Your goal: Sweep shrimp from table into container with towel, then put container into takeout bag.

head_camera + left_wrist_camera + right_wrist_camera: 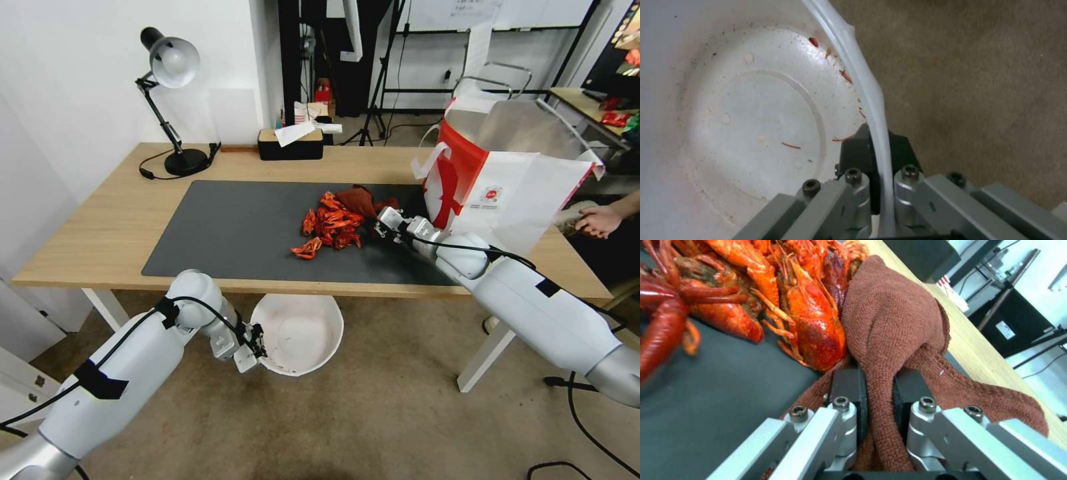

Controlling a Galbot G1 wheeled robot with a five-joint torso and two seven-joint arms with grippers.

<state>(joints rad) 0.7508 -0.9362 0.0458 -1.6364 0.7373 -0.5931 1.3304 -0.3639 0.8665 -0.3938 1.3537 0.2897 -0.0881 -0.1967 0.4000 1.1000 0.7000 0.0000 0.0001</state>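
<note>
While your right arm reaches in low from the right across the counter [100, 233], its right end effector [381, 225] sits on the dark mat [227, 233] with both fingers [849, 386] pinched on a fold of the rust-brown towel [893, 326]. The towel bunches against the far-right side of the shrimp [330, 227], which lie heaped on the mat, one piece a little apart at the near edge of the heap. Your left arm hangs below the counter's front edge, elbow bent, forearm pointing right. Its left end effector [248, 350] is pressed together on the rim of the container [300, 333], one finger [858, 150] inside the wall, one outside. The container is held over the floor, under the counter edge, tipped so its inside faces up. The takeout bag [507, 167] stands open on the counter's right end, just behind your right wrist.
</note>
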